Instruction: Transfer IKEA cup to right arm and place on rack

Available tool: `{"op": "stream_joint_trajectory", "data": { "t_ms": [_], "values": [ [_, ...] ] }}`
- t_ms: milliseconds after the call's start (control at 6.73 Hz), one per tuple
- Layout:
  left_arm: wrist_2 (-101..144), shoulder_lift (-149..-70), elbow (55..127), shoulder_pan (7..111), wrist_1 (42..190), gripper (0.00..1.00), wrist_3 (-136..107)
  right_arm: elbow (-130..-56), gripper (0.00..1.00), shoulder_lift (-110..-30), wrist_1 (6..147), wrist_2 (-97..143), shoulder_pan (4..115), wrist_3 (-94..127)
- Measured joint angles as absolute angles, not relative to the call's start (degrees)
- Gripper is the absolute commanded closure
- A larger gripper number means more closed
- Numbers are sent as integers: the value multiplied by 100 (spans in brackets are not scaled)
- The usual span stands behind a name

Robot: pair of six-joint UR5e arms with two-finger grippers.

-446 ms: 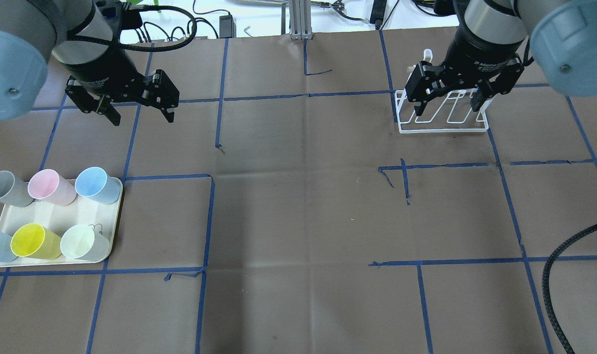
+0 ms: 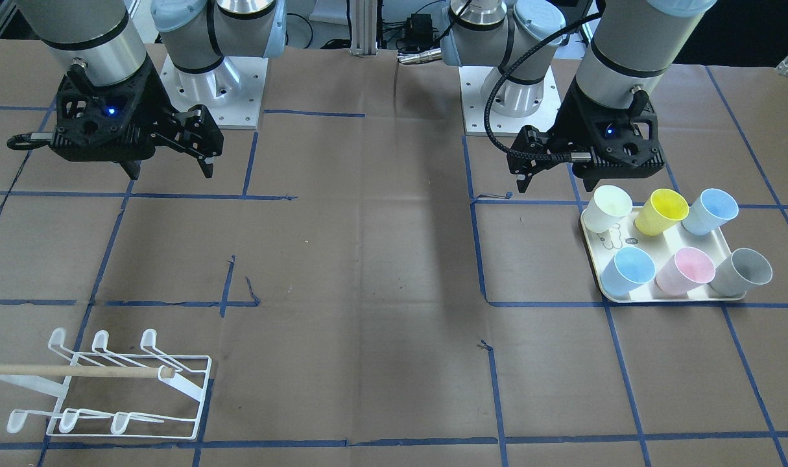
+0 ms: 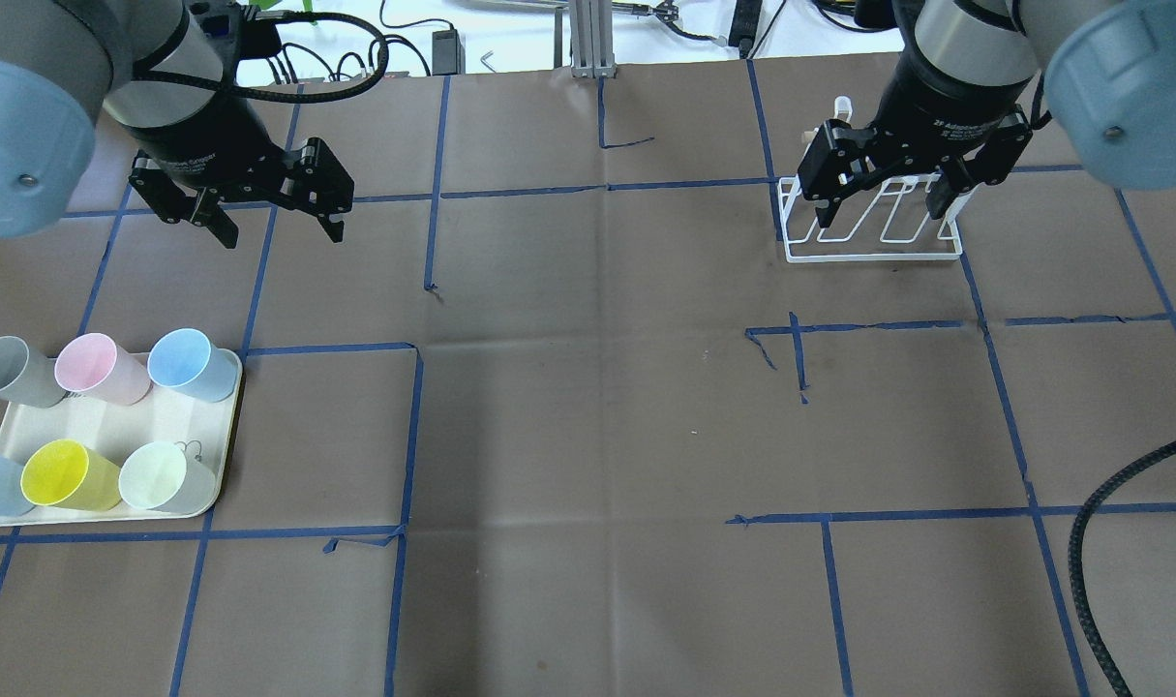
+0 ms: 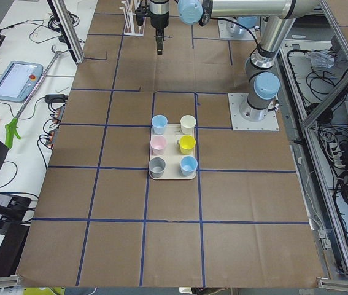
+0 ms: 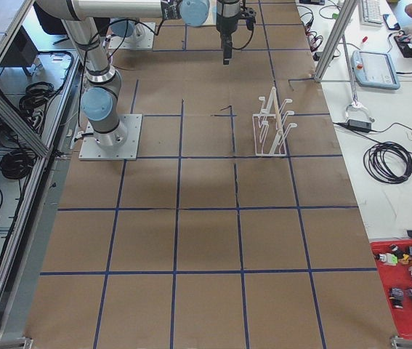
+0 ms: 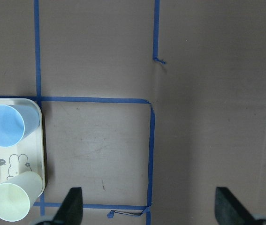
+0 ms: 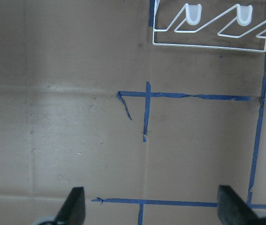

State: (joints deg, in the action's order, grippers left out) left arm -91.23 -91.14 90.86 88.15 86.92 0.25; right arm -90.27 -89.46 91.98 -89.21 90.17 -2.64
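Matt brown paper table cover (image 3: 588,436), white wire rack (image 2: 186,384), wooden dowel (image 2: 76,371), smooth plastic cups (image 2: 685,269)

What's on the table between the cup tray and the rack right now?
Only bare brown paper with blue tape lines lies between the tray and the rack, as the overhead view shows.

Six plastic cups (image 2: 687,271) (two light-blue, one each yellow, pink, grey, off-white), one cream tray (image 2: 666,299), one white wire rack (image 2: 76,371).

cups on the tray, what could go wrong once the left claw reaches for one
The cups stand close together on the tray, so the open left claw could knock a neighbour. The rack is thin wire; the right claw might shove it while placing.
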Motion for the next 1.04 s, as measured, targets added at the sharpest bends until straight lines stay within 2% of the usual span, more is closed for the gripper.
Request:
{"op": "stream_joint_trajectory", "data": {
  "t_ms": [1040],
  "values": [
    [-9141,-9070,9147,8648,8636,0,516,-9027,0,-8939,9186,-8921,9018,-264]
  ]
}}
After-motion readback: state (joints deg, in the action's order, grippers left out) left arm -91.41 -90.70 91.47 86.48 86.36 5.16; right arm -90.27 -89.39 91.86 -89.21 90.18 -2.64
